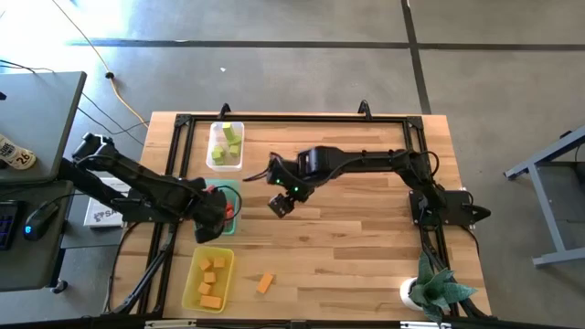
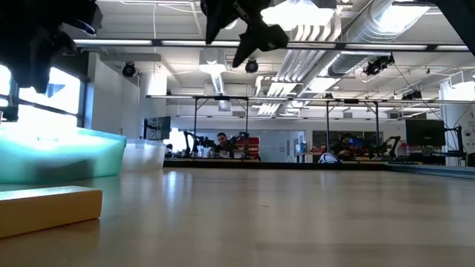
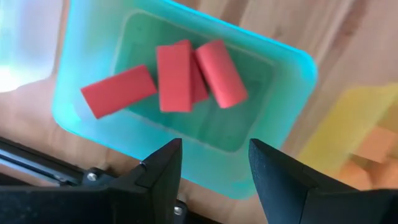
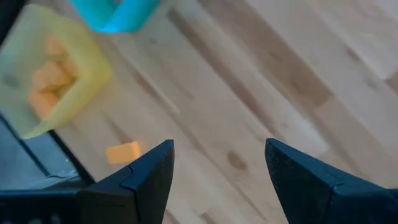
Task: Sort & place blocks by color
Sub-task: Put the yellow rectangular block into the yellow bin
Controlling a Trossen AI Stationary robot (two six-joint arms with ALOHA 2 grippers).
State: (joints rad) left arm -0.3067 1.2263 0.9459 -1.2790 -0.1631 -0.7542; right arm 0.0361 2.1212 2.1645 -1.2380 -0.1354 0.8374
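Several red blocks (image 3: 180, 78) lie in the green tray (image 3: 286, 81), and my left gripper (image 3: 214, 168) hovers open right above it (image 1: 216, 208). Orange blocks (image 1: 212, 277) fill the yellow tray (image 1: 194, 294). Yellow-green blocks (image 1: 227, 144) sit in the clear tray (image 1: 239, 126). One loose orange block (image 1: 265, 283) lies flat on the table near the front edge, also seen from the right wrist (image 4: 123, 152) and in the low view (image 2: 44, 208). My right gripper (image 1: 281, 203) hangs open above mid-table (image 4: 217, 174), holding nothing.
The three trays stand in a row along the table's left side, the green tray (image 2: 59, 152) in the middle. A small potted plant (image 1: 434, 291) stands at the near right corner. A black frame (image 1: 292, 117) borders the table. Bare wood (image 1: 347, 247) lies across centre and right.
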